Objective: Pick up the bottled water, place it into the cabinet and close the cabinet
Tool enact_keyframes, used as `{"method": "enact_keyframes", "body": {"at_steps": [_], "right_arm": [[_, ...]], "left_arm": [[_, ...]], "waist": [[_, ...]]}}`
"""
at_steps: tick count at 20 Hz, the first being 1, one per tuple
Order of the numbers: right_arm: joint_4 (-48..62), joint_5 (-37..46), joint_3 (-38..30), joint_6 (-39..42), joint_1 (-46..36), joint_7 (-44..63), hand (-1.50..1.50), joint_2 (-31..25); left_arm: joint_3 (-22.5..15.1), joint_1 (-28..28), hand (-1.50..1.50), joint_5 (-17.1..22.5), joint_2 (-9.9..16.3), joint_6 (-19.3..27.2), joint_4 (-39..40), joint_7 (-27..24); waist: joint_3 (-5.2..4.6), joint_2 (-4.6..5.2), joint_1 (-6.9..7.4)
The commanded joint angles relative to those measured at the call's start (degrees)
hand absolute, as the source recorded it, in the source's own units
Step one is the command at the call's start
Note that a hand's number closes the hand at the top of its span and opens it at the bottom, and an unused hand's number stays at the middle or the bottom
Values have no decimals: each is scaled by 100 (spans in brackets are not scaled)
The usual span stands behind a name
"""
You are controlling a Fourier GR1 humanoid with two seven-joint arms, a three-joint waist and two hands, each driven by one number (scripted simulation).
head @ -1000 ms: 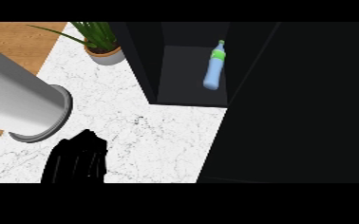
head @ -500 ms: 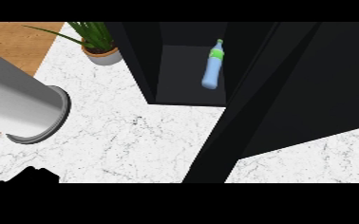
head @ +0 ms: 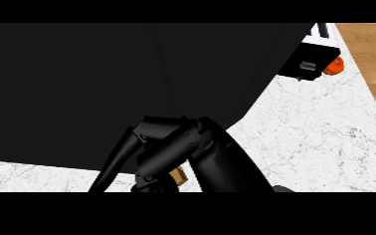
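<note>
Your right hand (head: 172, 139) hangs low against the dark cabinet (head: 110, 79) face, fingers curled around its wooden handle. The bottled water is out of sight - likely behind that panel, up and left of this 1 hand.

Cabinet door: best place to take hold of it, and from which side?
The cabinet door shows a flat black face with a wooden handle, so take that handle, by the fingers. Come from the front, where that handle is.
</note>
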Motion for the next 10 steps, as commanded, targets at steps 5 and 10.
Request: {"method": "enact_keyframes", "body": {"at_steps": [5,10], "right_arm": [[1967,-952,-1314,937,-762,-1035,150,122],[2710,-912,-1661,1123,-1092,-1125,150,124]], "left_arm": [[518,347,150,233,25,-578,103,-44],[900,385,150,429,22,-970,447,-30]], "waist": [[6,26,-4],[5,8,-58]]}}
